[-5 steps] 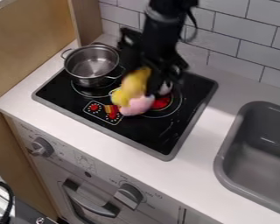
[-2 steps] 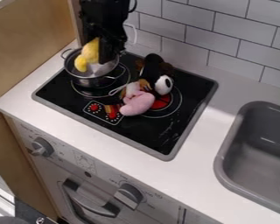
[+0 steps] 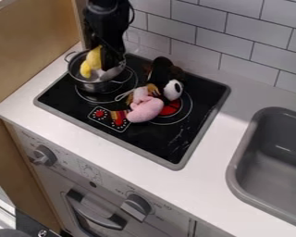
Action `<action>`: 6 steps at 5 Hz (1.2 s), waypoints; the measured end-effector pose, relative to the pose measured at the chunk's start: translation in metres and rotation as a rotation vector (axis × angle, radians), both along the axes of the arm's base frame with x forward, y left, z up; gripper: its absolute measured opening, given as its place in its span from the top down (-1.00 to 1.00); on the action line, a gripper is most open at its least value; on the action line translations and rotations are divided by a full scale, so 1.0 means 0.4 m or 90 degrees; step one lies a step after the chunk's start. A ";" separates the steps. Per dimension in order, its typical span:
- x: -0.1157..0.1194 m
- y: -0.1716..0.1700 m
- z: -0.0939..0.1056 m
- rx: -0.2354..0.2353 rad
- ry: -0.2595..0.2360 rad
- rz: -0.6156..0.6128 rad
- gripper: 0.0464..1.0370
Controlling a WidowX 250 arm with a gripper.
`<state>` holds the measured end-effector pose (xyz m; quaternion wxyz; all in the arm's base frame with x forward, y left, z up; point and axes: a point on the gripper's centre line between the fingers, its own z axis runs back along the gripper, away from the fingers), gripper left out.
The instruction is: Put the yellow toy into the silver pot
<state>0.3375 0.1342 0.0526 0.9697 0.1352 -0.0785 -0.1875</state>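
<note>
The hand (image 3: 108, 61) is holding the yellow toy (image 3: 91, 61) at the mouth of the silver pot (image 3: 94, 87), which stands beneath the hand. In the view, to the lower right of the hand, a pink plush toy (image 3: 145, 110) lies on the stovetop (image 3: 197, 115).

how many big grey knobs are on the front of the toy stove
2: one round grey knob up and left of the curved grey oven handle, the other grey knob to its right.
</note>
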 end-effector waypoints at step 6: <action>-0.016 -0.062 -0.016 -0.027 0.009 0.033 -0.93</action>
